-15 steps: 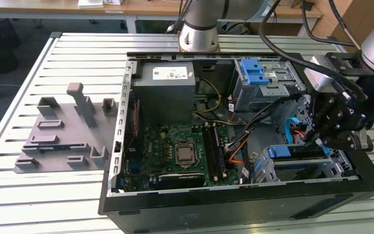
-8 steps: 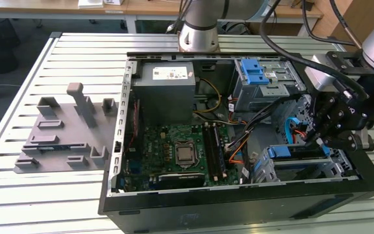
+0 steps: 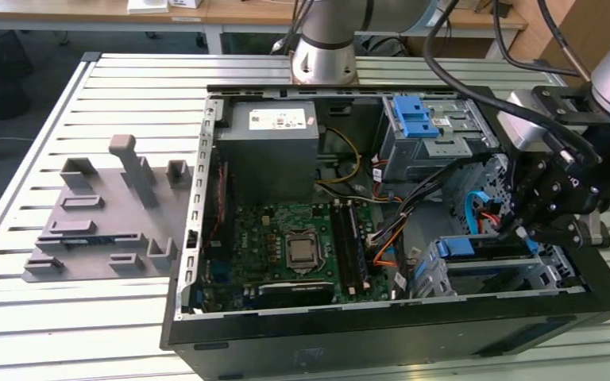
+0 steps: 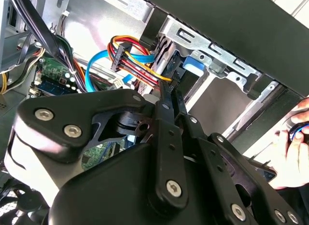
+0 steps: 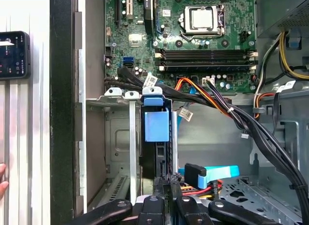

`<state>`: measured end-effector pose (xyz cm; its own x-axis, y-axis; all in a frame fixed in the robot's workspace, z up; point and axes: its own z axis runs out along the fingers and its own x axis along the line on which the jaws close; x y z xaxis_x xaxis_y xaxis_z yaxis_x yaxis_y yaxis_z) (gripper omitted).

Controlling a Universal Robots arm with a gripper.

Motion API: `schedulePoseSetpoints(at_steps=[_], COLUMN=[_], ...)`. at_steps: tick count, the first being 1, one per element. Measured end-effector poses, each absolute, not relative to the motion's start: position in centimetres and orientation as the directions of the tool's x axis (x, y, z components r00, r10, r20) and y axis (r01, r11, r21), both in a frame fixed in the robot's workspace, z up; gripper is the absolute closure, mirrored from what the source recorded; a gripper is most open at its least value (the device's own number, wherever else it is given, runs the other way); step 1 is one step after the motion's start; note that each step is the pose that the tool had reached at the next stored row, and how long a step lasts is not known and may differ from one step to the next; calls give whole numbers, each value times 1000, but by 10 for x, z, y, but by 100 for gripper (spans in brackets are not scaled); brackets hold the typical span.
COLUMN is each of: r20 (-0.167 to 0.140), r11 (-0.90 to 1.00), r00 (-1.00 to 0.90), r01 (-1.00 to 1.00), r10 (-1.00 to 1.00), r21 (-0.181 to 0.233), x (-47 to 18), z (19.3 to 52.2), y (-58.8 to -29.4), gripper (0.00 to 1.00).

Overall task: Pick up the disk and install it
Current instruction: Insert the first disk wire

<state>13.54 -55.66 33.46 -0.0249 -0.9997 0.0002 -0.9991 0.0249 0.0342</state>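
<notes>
The disk (image 3: 472, 248) stands on edge in the lower drive cage at the front corner of the open computer case (image 3: 390, 333), with its blue bracket (image 5: 157, 124) showing at the slot. My gripper (image 3: 517, 230) hangs over that cage on the exterior view's right. In both wrist views the fingers (image 5: 159, 186) lie close together, and the gripper (image 5: 167, 179) looks shut, its tips at the disk's end. The blue bracket (image 4: 192, 66) sits just past the gripper (image 4: 169, 90). I cannot tell whether the tips press on the disk.
Orange, red and blue cables (image 5: 207, 179) run beside the slot. The motherboard (image 3: 295, 246), the grey power-supply box (image 3: 273, 131) and an upper cage with a blue latch (image 3: 422, 119) fill the case. A grey fixture (image 3: 104, 214) lies on the table. A person's hand (image 4: 294, 147) is beside the case.
</notes>
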Motion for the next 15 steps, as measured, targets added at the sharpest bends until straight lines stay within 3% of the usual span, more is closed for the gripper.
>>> schedulePoseSetpoints(at_steps=[15], r20=[-5], r11=[25], r00=[-25], r01=[-999], r10=[-1000], r21=[34], x=[135], z=[330], y=[-557], gripper=[84])
